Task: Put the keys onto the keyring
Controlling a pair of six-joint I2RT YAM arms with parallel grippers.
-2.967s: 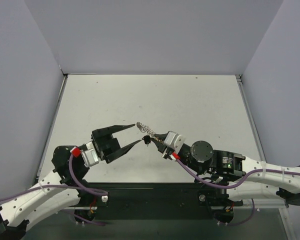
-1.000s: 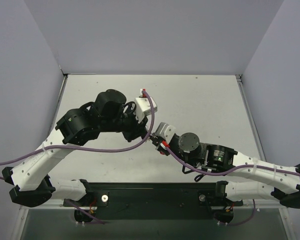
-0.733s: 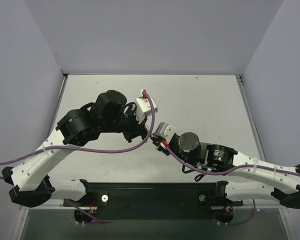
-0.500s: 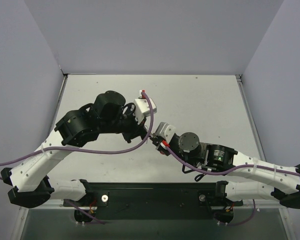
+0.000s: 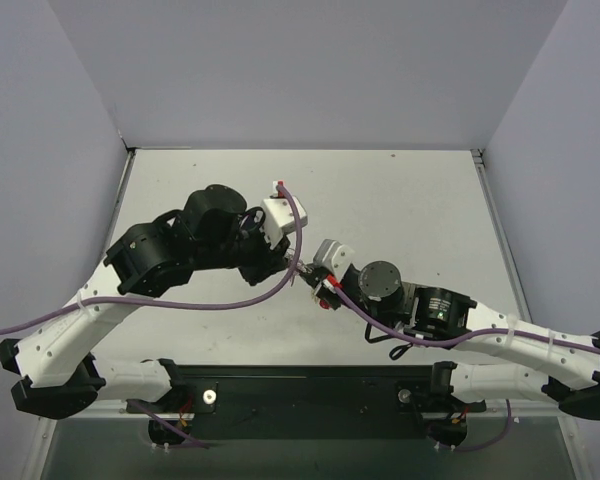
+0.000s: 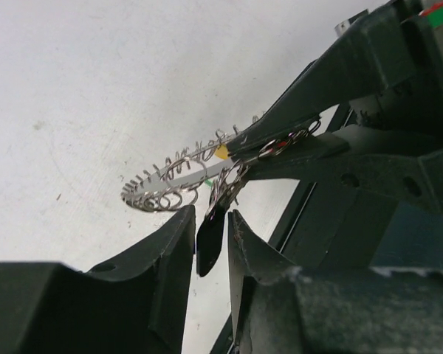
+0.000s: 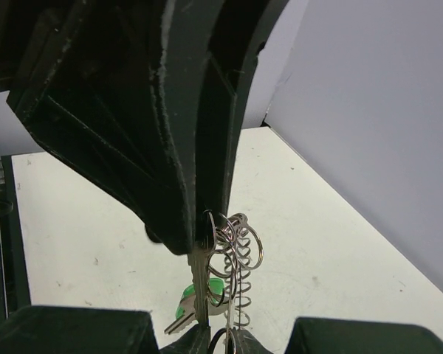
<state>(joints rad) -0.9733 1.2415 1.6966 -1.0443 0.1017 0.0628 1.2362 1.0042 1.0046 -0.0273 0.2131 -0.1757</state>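
keyring clamped in right fingers; left fingers, arm arched, flank black key

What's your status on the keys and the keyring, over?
Right gripper shut on keyring. Left gripper flanks black key, grip unclear. No obstruction seen.
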